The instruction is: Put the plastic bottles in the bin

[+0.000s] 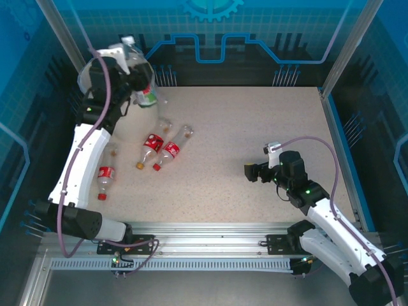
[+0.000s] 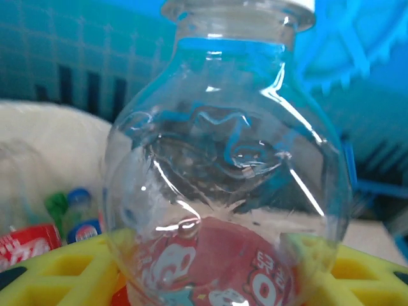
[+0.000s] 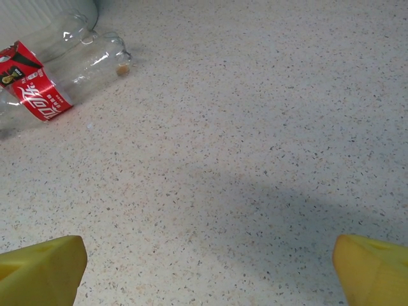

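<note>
Blue panelled walls hemmed your table (image 1: pixel 268 121) on the far side and both flanks, and an aluminium rail (image 1: pixel 210 228) ran along the near edge. The centre and right of the speckled top lay bare, so your right gripper (image 1: pixel 250 172) had open room on every side. Its jaws stood wide apart with nothing between them, low over the surface.

Your left gripper (image 2: pixel 207 277) hung high in the far left corner, close to the wall. Its yellow fingers (image 2: pixel 57 274) were clamped on either side of a clear held bottle (image 2: pixel 229 159), neck upward.

Behind it on the left you had the pale wall of the bin (image 2: pixel 44 140). A green cap, blue caps and a red label showed at its foot; whether those lay inside it, you could not tell.

Left of centre, a red-labelled bottle (image 1: pixel 153 143) lay on its side, a second bottle (image 1: pixel 169 150) just beside it, and a third bottle (image 1: pixel 106 174) against the left arm.

The label seen from the right wrist carried white script on red, in the Coca-Cola style. The held bottle's red label showed only unreadable fragments of white lettering.
</note>
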{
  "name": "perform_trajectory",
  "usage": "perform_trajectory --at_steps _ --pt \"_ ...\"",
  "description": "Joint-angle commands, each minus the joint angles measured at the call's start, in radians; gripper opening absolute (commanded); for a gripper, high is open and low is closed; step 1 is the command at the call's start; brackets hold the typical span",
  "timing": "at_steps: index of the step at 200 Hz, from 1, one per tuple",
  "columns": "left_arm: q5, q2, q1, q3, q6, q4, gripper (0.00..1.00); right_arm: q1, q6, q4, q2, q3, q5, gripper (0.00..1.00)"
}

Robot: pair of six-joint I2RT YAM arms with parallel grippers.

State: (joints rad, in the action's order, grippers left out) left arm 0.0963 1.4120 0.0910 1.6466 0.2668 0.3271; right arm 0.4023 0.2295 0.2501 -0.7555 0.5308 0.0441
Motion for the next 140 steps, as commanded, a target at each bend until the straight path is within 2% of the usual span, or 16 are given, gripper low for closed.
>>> perform_trajectory --at_steps 1,23,49,102,140 --pt "0.001 -0.019 -0.068 -0.013 0.107 -0.205 0.27 -0.013 0.013 0.026 0.023 -0.009 -0.010 1.00" --pt "0.020 0.052 -0.124 0.048 0.097 -0.194 0.28 -0.013 0.009 0.038 0.034 -0.011 -0.010 1.00" --pt "-0.005 0.166 -0.173 0.152 0.050 -0.129 0.28 -0.013 0.012 0.046 0.047 -0.015 -0.009 1.00" --pt "-0.015 0.318 -0.189 0.278 -0.122 -0.028 0.31 -0.013 0.015 0.049 0.053 -0.020 -0.015 1.00" --pt "-0.071 0.456 -0.216 0.409 -0.156 0.109 0.32 -0.013 0.012 0.050 0.050 -0.020 -0.020 1.00"
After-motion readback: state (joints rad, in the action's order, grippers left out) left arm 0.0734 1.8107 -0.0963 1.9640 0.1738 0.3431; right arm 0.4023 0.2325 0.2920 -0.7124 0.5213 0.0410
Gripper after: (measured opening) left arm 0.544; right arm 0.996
